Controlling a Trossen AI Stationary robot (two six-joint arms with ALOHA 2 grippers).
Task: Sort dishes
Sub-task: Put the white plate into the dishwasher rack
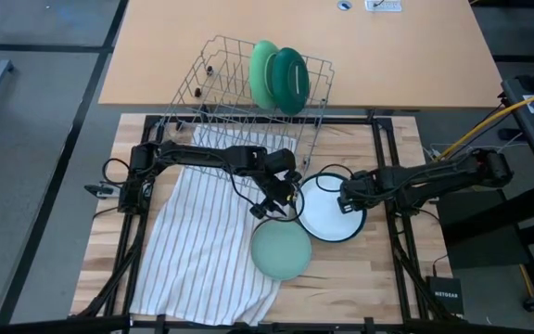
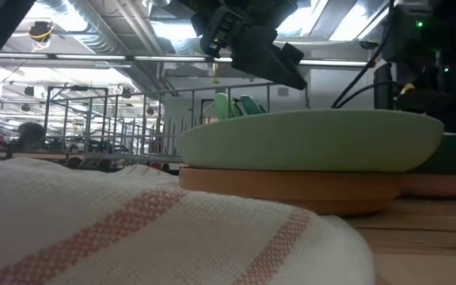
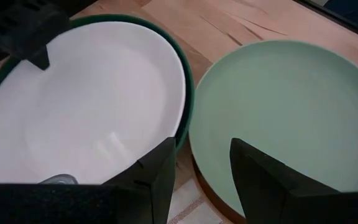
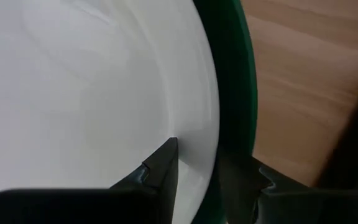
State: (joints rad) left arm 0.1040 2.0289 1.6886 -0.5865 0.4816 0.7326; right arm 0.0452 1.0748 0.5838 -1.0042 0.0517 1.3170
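Note:
A white plate with a dark green rim [image 1: 330, 211] lies flat on the table's right half, on a pink plate [image 2: 442, 186]. A pale mint plate [image 1: 281, 251] lies near it on a brown plate [image 2: 291, 187]. A light green plate [image 1: 263, 72] and a dark green plate [image 1: 290, 80] stand on edge in the wire rack [image 1: 221, 93]. My left gripper [image 3: 201, 155] is open and empty, above the gap between the white and mint plates. My right gripper [image 4: 201, 162] is at the white plate's right rim. My right gripper has the white plate's rim [image 4: 225, 112] between its two fingers, one finger [image 4: 163, 162] inside on the white face and one over the dark green edge. It points almost straight down, its arm reaching in from the table's right side. The plate lies flat.
A white striped cloth [image 1: 202, 250] covers the table's left half and reaches under the mint plate's stack. The rack stands at the far edge, its left part free of plates. Bare wood [image 1: 378, 269] lies near and right of the plates.

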